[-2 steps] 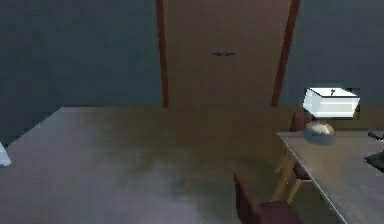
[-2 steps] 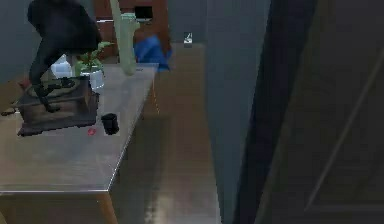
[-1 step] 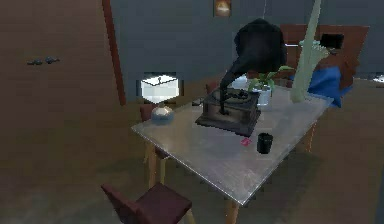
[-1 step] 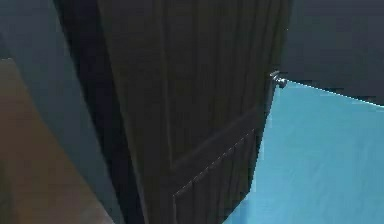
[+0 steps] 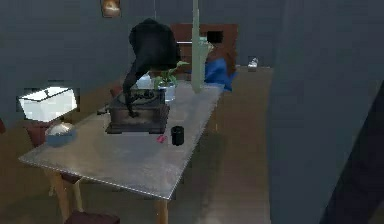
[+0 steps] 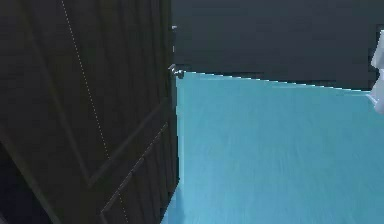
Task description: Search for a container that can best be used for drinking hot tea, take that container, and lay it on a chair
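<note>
Forward view shows a dark container [image 5: 177, 135] on the table [image 5: 120, 165]; end effector's state unclear.

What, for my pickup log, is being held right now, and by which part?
That cannot be told; a small dark container stands on the table.

A long grey bench [image 5: 120, 160] stood on brown floor [image 5: 240, 150] against dim walls [image 5: 320, 90], a white-shaded lamp [image 5: 47, 102] glowing on it, and out sideways a dark panelled door [image 6: 85, 110] met teal floor [image 6: 280, 150].

One table [image 5: 112, 160], one lamp [image 5: 47, 102], one dark cup [image 5: 177, 135], one door [image 6: 90, 110].
</note>
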